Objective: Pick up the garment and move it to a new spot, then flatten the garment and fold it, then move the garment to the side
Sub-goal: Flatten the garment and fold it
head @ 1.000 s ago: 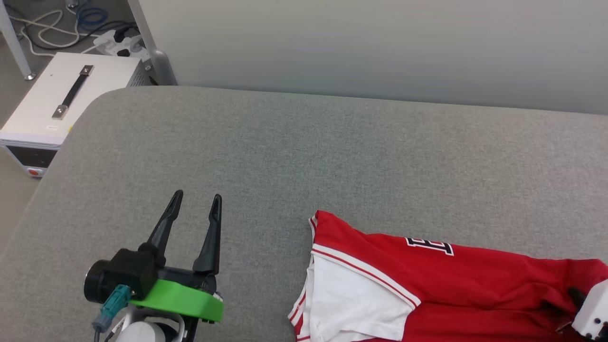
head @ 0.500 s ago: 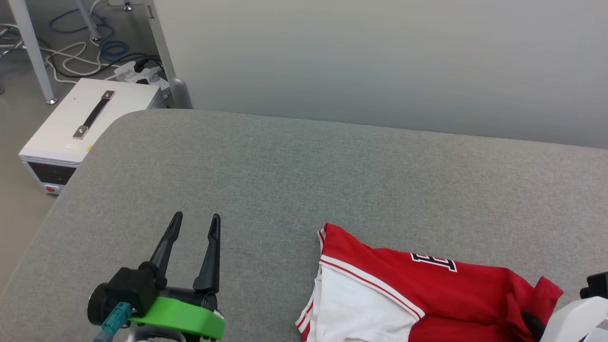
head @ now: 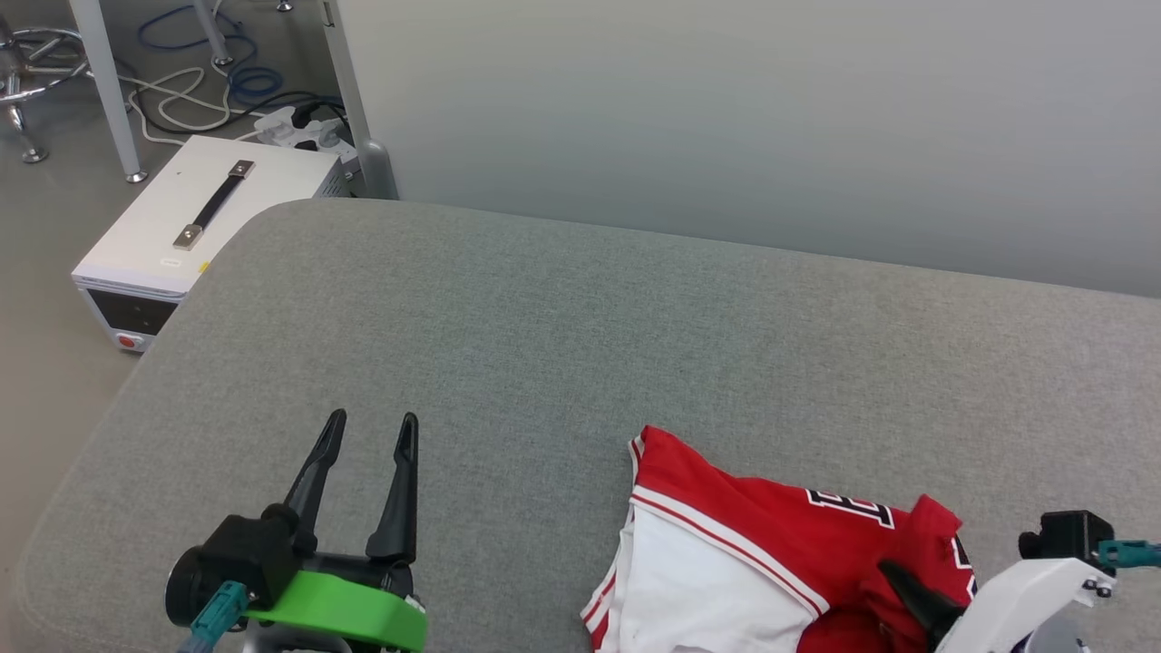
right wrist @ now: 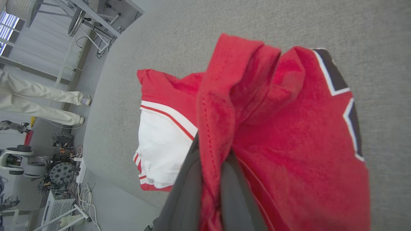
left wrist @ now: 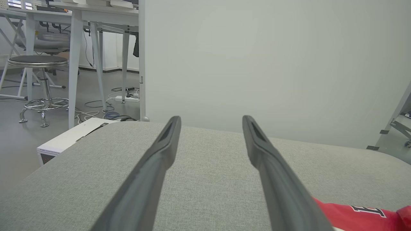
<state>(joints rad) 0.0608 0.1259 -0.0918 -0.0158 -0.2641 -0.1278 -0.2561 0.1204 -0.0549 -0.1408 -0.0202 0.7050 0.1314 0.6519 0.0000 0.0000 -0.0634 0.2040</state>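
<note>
1. Grey woven fabric is covering the counter [head: 562,345], which is taking up most of the head view. Its bare middle, toward 12 o'clock from the clothing, is offering plenty of room for a new spot.
2. A pale partition panel [head: 726,118] is standing along the counter's far edge at 12 o'clock.
3. The garment [head: 771,535] is lying bunched at about 5 o'clock on the counter, close to the near edge. Its white sleeve [head: 698,580] is spreading toward 7 o'clock of the heap, and the black lettering [head: 848,508] is showing in part on the red chest.
4. A white box [head: 200,218] with a black strap handle is sitting on the floor at 10 o'clock, just off the counter's corner.
5. The left pincer [head: 372,419] is hovering at 7 o'clock with its jaws standing wide apart, gripping nothing and well apart from the garment.
6. The right pincer [right wrist: 212,154] is working at 5 o'clock, clamped tight on a raised fold of red cloth beside the lettering. In the right wrist view a stitched hem is running between its two fingers.
7. Judging from this, the folding step is the one in hand.
   - Doing it well is likely meaning lifting only the held end while the white sleeve is staying on the counter, so nothing is dragging or rolling under.
   - The carry should be going slowly toward 9 o'clock, over the rest of the garment, since one thin pinch could be slipping under a sudden swing.
   - Lowering the held end onto the rest of the garment should be leaving a smaller folded bundle.
</note>
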